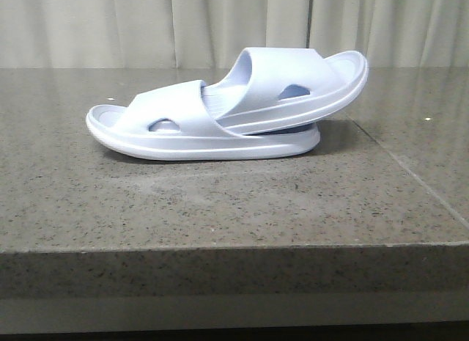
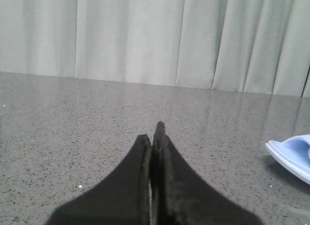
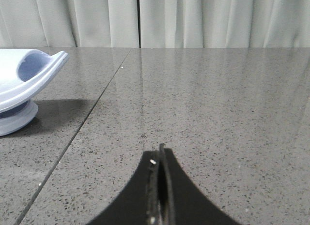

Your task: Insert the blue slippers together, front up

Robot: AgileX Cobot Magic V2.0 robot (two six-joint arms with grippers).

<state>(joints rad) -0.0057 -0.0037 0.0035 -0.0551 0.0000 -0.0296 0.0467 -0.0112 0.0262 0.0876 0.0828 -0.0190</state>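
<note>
The two pale blue slippers lie nested on the grey stone table in the front view. The lower slipper (image 1: 168,132) lies flat. The upper slipper (image 1: 293,88) has one end pushed under the lower one's strap, and its other end tilts up to the right. No gripper shows in the front view. My left gripper (image 2: 154,133) is shut and empty above bare table, with one slipper's end (image 2: 293,155) off to one side. My right gripper (image 3: 160,155) is shut and empty, with the slippers' other end (image 3: 24,77) off to one side.
The grey speckled stone table (image 1: 220,202) has its front edge near the camera and a seam line (image 1: 410,172) running back on the right. Pale curtains (image 1: 146,26) hang behind the table.
</note>
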